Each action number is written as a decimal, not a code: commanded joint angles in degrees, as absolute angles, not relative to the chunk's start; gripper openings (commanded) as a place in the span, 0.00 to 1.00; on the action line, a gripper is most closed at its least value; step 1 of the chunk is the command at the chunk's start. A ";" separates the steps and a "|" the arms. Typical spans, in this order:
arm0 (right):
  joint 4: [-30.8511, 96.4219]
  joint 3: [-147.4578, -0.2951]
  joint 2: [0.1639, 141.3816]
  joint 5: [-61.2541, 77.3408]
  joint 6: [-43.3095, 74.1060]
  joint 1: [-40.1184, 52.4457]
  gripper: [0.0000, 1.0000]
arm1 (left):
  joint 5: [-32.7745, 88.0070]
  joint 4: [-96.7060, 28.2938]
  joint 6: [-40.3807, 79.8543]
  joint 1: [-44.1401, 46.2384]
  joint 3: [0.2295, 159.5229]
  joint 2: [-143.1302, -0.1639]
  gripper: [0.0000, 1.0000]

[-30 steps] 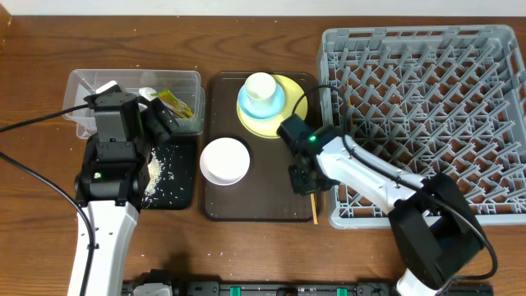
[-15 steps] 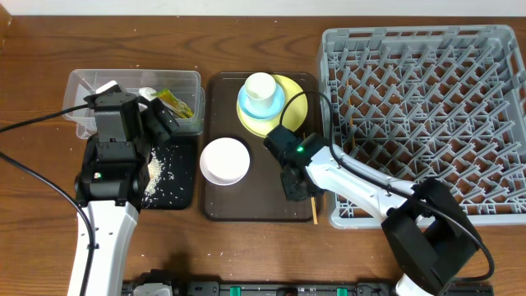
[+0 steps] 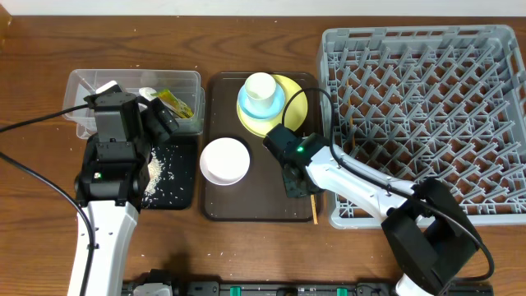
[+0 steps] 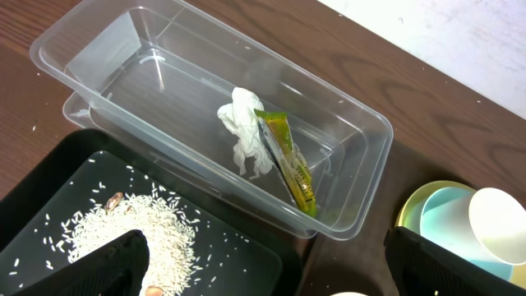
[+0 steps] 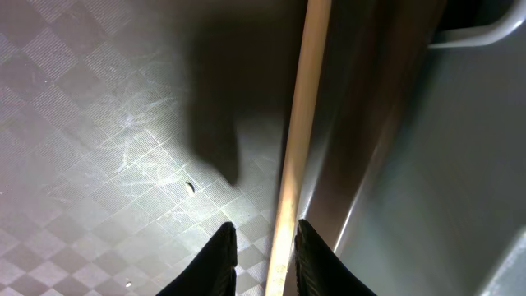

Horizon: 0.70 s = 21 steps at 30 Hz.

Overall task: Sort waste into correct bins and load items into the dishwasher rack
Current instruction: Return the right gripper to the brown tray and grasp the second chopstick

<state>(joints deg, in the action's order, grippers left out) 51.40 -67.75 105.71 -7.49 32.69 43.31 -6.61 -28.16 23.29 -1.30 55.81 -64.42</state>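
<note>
My right gripper [image 3: 297, 186] [image 5: 263, 253] is low over the brown serving tray's right edge. Its fingers stand a little apart, astride a wooden chopstick [image 5: 301, 123] [image 3: 313, 210] that lies on the tray close to the right finger. Another thin chopstick [image 3: 351, 131] stands among the pegs of the grey dishwasher rack [image 3: 419, 34]. On the tray sit a white bowl [image 3: 224, 160] and a white cup [image 3: 260, 88] in a blue dish [image 3: 245, 107] on a yellow plate [image 3: 296, 103]. My left gripper [image 3: 160, 123] [image 4: 267, 273] hangs wide open over the black tray [image 4: 246, 255] of rice [image 4: 140, 226].
The clear tub [image 4: 99, 49] [image 3: 82, 86] holds a crumpled tissue [image 4: 242, 131] and a snack wrapper [image 4: 288, 160]. The brown serving tray [image 3: 255, 201] lies between the black tray and the rack, whose wall rises just right of my right gripper.
The right arm has shifted a little left and toward the table's front along the tray edge, then held still. The left arm has not moved.
</note>
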 commanded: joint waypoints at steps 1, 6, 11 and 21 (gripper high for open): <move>51.46 -67.33 105.38 -8.82 33.85 43.48 0.22 | -7.14 -28.23 22.55 -1.48 56.53 -64.40 0.94; 51.13 -67.24 105.38 -8.86 33.87 43.48 0.22 | -7.14 -28.23 22.55 -1.48 56.53 -64.40 0.94; 50.00 -65.82 105.38 -8.84 34.98 43.48 0.22 | -7.14 -28.23 22.55 -1.48 56.53 -64.40 0.94; 48.40 -64.05 105.38 -8.78 35.14 43.48 0.16 | -7.14 -28.23 22.55 -1.48 56.53 -64.40 0.94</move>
